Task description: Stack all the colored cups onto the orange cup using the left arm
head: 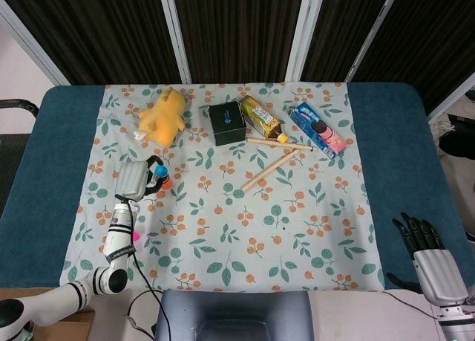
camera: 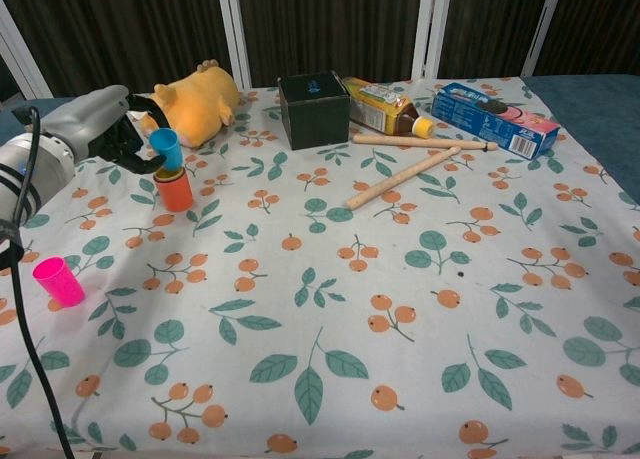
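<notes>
My left hand (camera: 100, 129) (head: 137, 179) holds a blue cup (camera: 166, 149) (head: 160, 171), its base dipping into the mouth of the orange cup (camera: 175, 191) (head: 166, 183) that stands upright on the floral cloth at the left. A pink cup (camera: 57, 281) stands alone near the front left; the head view shows only a sliver of the pink cup (head: 137, 237) beside my forearm. My right hand (head: 427, 248) hangs off the table's right front corner, fingers apart, holding nothing.
A yellow plush toy (camera: 200, 99), a black box (camera: 314, 109), a tea bottle (camera: 380, 106), a blue cookie box (camera: 495, 117) and two wooden sticks (camera: 405, 177) lie across the back of the floral cloth (camera: 330, 309).
</notes>
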